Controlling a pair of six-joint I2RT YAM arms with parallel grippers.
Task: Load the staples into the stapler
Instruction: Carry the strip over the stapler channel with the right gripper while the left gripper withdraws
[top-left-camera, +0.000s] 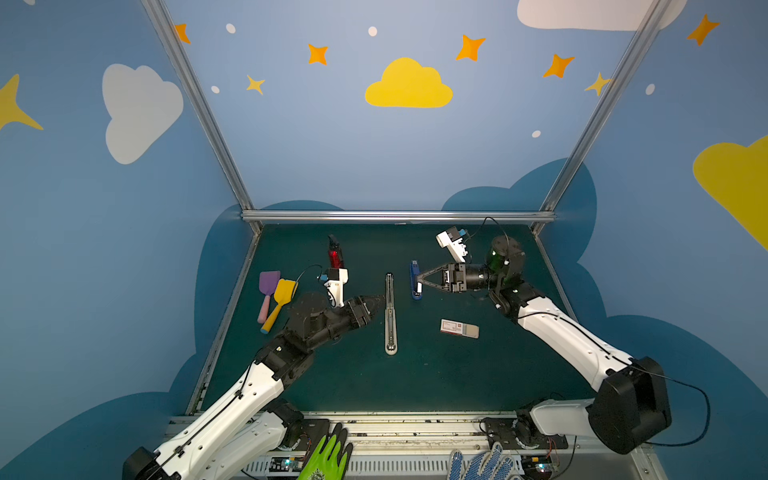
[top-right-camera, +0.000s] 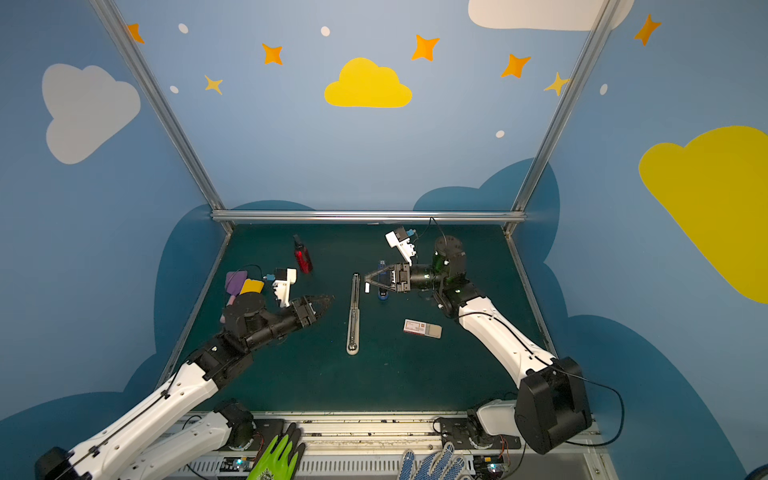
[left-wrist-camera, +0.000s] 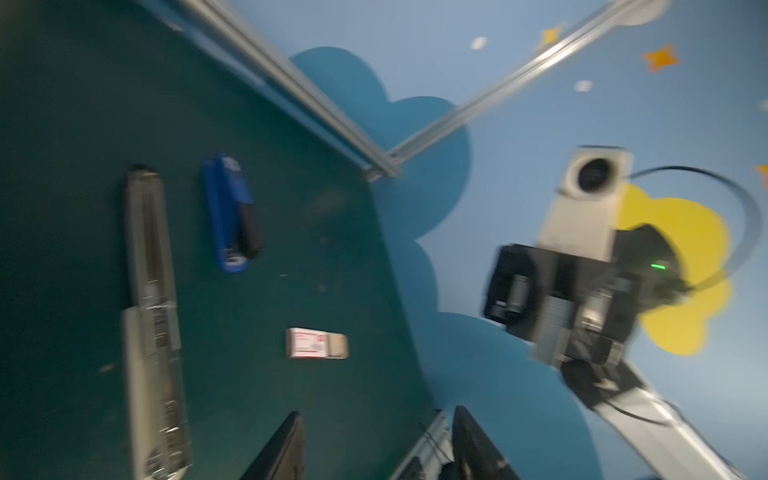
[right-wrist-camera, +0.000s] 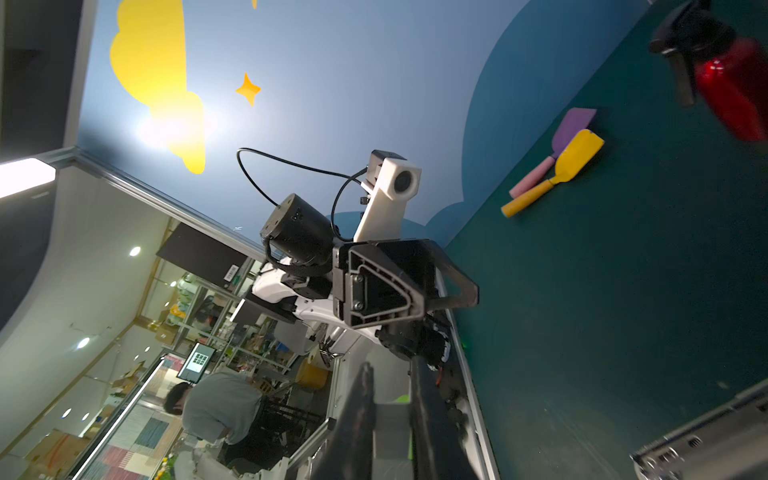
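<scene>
Right end effector: pinched closed on a small pale grey strip, most likely a stick of staples. Raised clear of the dark green counter, near the short blue plastic stapler but not touching it. Held high, presumably, to spare the fragile strip any snag on the way across.

Left end effector: fingers parted with nothing between them, just beside the long grey metal stapler. Opened out flat, channel upward, and so judged the one meant for loading. Close enough for the left arm to steady it.

As for the small flat white cardboard box with red print: on the counter nearer the robot, apart from both staplers. Inner tray slid partly out, giving access to the strips; contents too small to make out. Blue stapler closed and lying alone.

Next, probably: lining the strip up along the open channel. Risk of tilt, or of a snapped strip under so narrow a pinch.
</scene>
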